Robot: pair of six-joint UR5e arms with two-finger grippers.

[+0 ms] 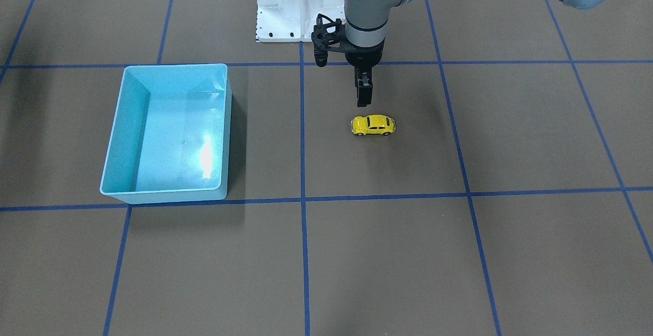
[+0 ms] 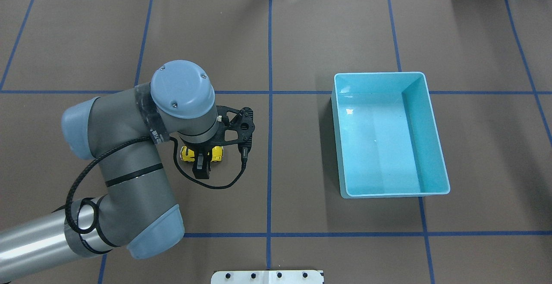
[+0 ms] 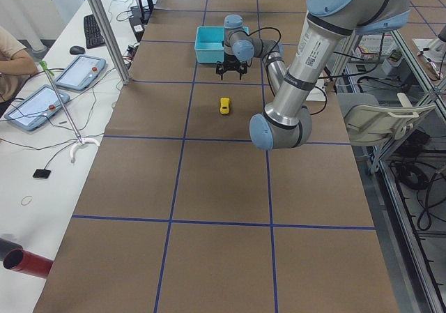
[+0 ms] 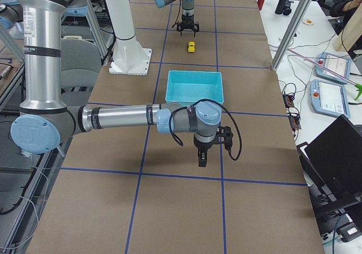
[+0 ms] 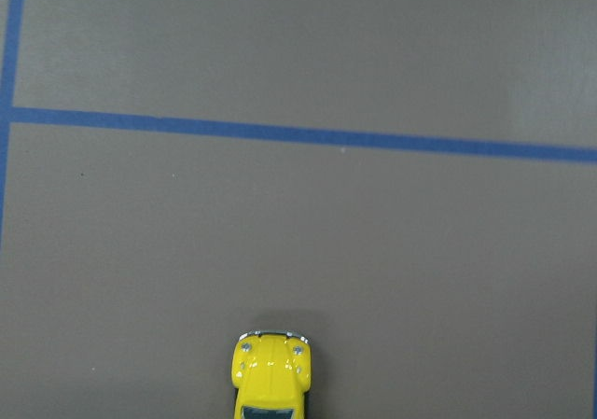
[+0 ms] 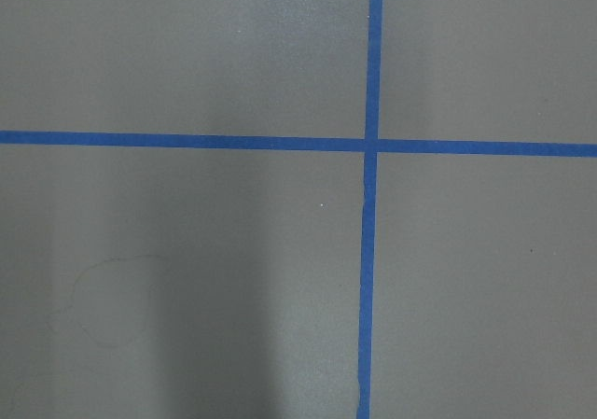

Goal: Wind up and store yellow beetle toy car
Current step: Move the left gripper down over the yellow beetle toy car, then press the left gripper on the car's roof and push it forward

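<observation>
Yellow and tiny, the beetle toy car [image 1: 373, 125] sits on its wheels on the brown table [image 1: 387, 254], a little right of centre in the front-facing view and side-on to us. Directly above it in that frame we see the left gripper [image 1: 363, 99] pointing down, its fingers parted and holding nothing, the tips near the car but apart from it. From overhead the gripper covers the car's middle, with yellow showing on either side. The light blue bin [image 1: 125, 137] stands well apart at mid-left of the front-facing frame. The right gripper [image 4: 202, 162] hangs near the centre of the right-side view; we cannot tell how its jaws stand.
</observation>
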